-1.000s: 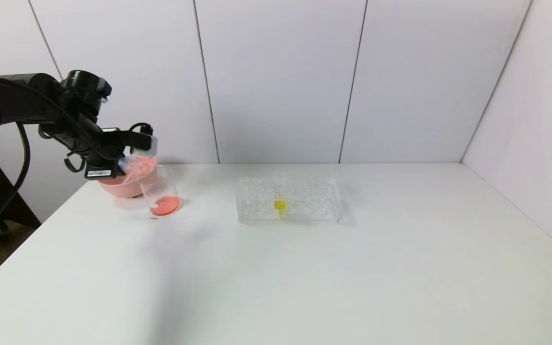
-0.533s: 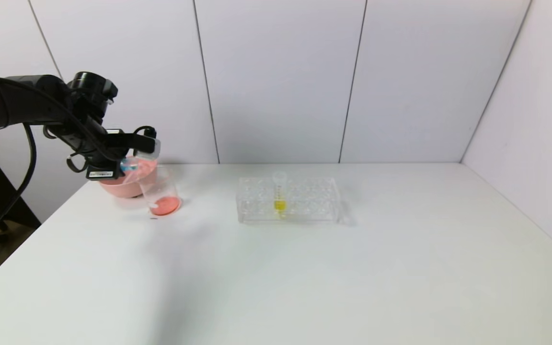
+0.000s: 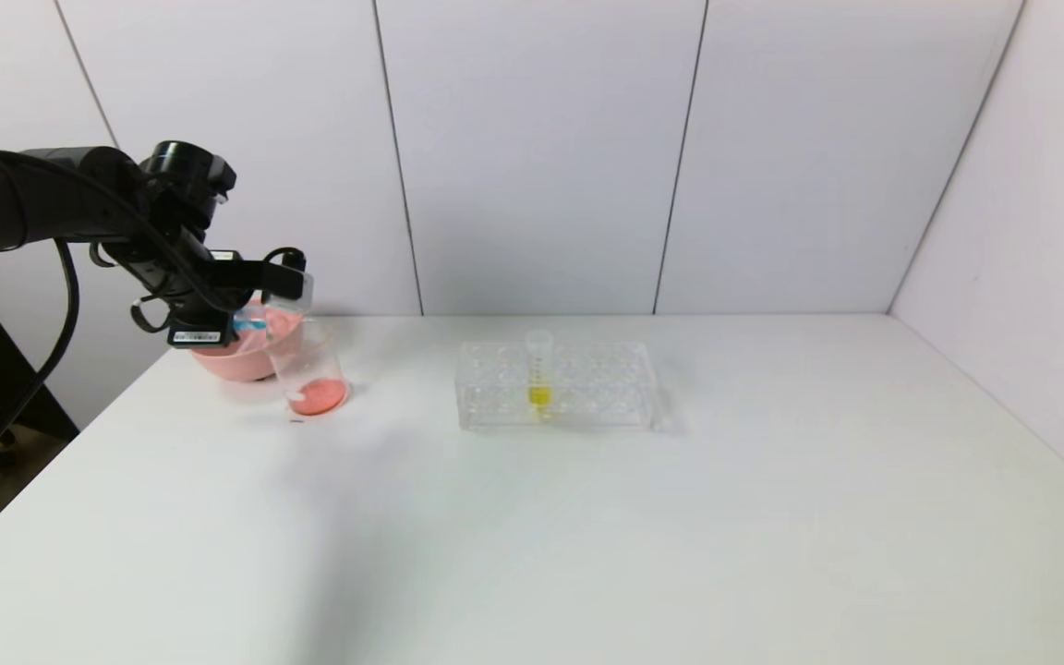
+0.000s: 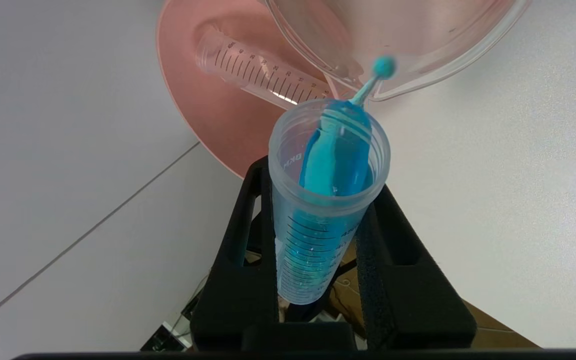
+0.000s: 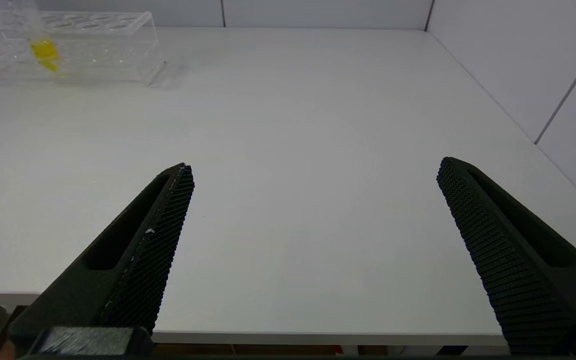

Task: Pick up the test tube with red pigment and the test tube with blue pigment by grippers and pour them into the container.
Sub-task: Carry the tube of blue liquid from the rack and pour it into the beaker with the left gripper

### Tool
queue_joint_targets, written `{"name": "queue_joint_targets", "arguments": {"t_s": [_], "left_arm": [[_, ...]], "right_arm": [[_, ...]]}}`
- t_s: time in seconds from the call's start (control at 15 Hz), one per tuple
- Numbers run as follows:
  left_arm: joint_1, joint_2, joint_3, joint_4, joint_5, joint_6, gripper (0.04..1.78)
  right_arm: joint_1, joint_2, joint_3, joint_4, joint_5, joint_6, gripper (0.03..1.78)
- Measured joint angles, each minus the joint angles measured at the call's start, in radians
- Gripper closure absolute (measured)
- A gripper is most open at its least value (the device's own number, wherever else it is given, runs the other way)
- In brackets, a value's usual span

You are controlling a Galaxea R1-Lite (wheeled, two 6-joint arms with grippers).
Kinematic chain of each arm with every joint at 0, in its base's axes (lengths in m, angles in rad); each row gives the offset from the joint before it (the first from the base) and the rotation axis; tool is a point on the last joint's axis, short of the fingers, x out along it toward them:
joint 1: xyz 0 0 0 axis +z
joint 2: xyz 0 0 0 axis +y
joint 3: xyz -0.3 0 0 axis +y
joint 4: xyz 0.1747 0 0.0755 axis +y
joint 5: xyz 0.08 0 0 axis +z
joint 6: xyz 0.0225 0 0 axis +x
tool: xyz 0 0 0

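Observation:
My left gripper [image 3: 266, 294] is at the table's far left, shut on the test tube with blue pigment [image 4: 325, 200]. The tube is tipped, its mouth at the lip of the container [image 3: 310, 369], a clear beaker with orange-red liquid at its bottom. Blue liquid runs to the tube's mouth and a blue drop [image 4: 383, 66] hangs at the beaker's rim [image 4: 418, 40]. No tube holding red pigment shows. A clear graduated tube [image 4: 258, 70] lies in the pink bowl [image 4: 208, 115]. My right gripper [image 5: 315, 167] is open with nothing in it, low over the table's near edge.
The pink bowl [image 3: 227, 360] stands just behind and left of the beaker, close to the table's left edge. A clear tube rack [image 3: 587, 383] holding one yellow-liquid tube [image 3: 538, 383] sits mid-table at the back. White wall panels close the back and right.
My left gripper has stayed in place by the beaker. The tube has tipped further, and blue liquid now shows at its mouth.

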Motion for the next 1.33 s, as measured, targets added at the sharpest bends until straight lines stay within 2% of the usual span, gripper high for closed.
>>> {"name": "queue_joint_targets", "arguments": {"t_s": [0.33, 1.07, 1.33], "left_arm": [[-0.014, 0.000, 0.000, 0.000, 0.040, 0.000, 1.36], [-0.031, 0.000, 0.000, -0.010, 0.057, -0.001, 1.36], [-0.039, 0.000, 0.000, -0.013, 0.089, 0.000, 1.36]], "right_arm": [[0.000, 0.000, 0.000, 0.000, 0.000, 0.000, 0.04], [0.000, 0.000, 0.000, 0.000, 0.000, 0.000, 0.04], [0.000, 0.000, 0.000, 0.000, 0.000, 0.000, 0.04]]}}
